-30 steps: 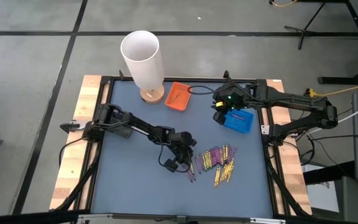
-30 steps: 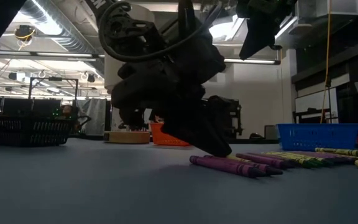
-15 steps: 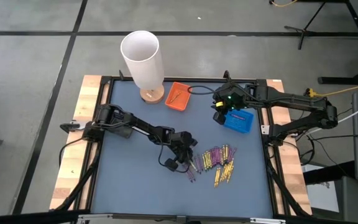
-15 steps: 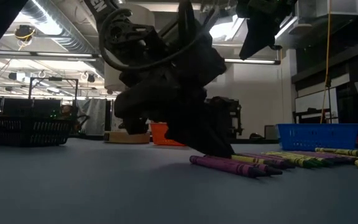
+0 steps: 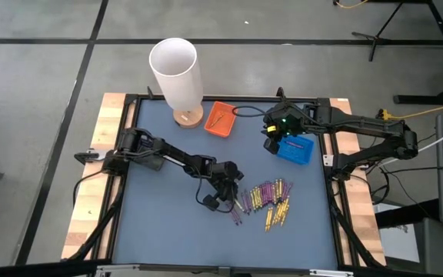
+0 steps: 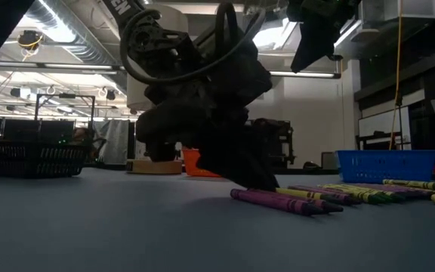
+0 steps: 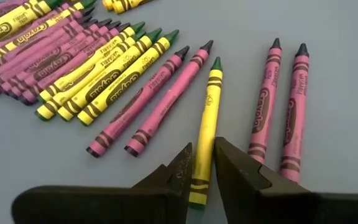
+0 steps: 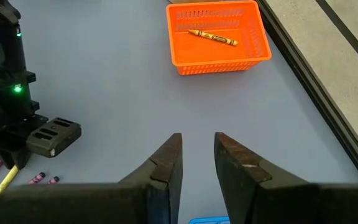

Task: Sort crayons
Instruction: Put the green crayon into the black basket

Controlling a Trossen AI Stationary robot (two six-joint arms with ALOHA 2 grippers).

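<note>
Several yellow and purple crayons point(image 5: 271, 201) lie in a loose heap on the blue table top, and they also show in the left wrist view point(image 7: 73, 68). My left gripper point(image 5: 237, 201) is down at the heap's left edge, part open around one yellow crayon point(image 7: 207, 118). Single purple crayons point(image 7: 284, 106) lie on either side of that crayon. My right gripper point(image 5: 271, 142) hangs above the table beside the blue tray point(image 5: 294, 148), open and empty. The orange tray point(image 8: 253, 53) holds one yellow crayon point(image 8: 213, 37). My left gripper has the yellow crayon near its flat end point(image 7: 199, 177) between its two parted fingers point(image 7: 180, 165). The fingers slant down at it and lie nearly along it. The crayon's pointed end point(image 7: 215, 63) points away from the gripper, and the crayon looks to lie on the table.
A tall white cylinder point(image 5: 177, 73) on a wooden base stands at the table's far edge, left of the orange tray point(image 5: 220, 119). A dark frame point(image 5: 129, 138) runs round the table. The table's left and near parts are bare blue surface.
My left gripper has stayed low at the heap's left edge and has shifted only a little. The crayons on the table lie as before.
</note>
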